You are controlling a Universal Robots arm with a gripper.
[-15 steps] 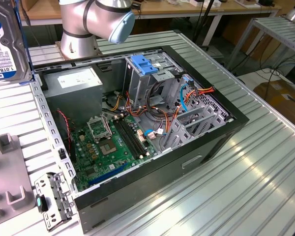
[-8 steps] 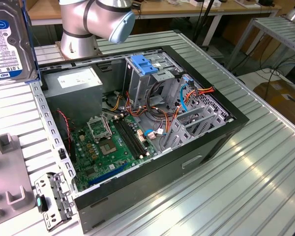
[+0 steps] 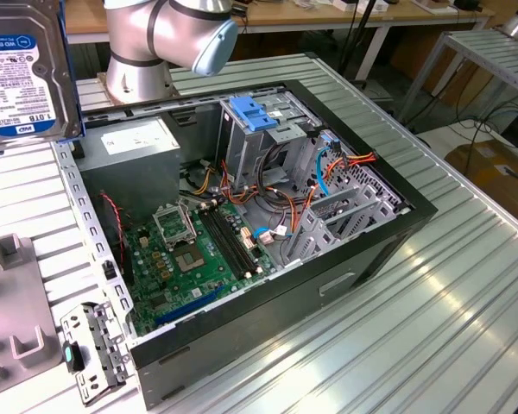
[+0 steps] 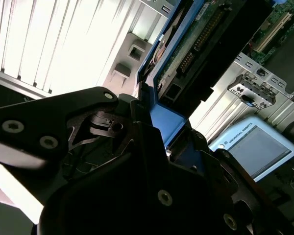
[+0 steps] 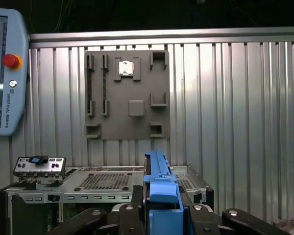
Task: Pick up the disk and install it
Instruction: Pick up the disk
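The disk (image 3: pixel 22 69) hangs in the air at the exterior view's upper left, above the table beside the open computer case (image 3: pixel 345 259), with its white-and-blue label facing the camera. In both wrist views my gripper (image 5: pixel 161 208) is shut on the disk, its black fingers (image 4: pixel 137 142) clamping the blue side rail (image 5: pixel 160 181). The disk's dark body and green circuit board (image 4: pixel 196 44) extend away from the fingers. A drive cage with a blue latch on top stands inside the case at the back.
A grey power-supply box (image 3: pixel 138 142) and the green motherboard (image 3: pixel 198 250) lie inside the case, with loose cables (image 3: pixel 328 172) near the cage. A grey fixture plate (image 5: pixel 127 93) lies on the ribbed table. A metal bracket (image 3: pixel 91 349) sits at the case's corner, a pendant (image 5: pixel 5 73) nearby.
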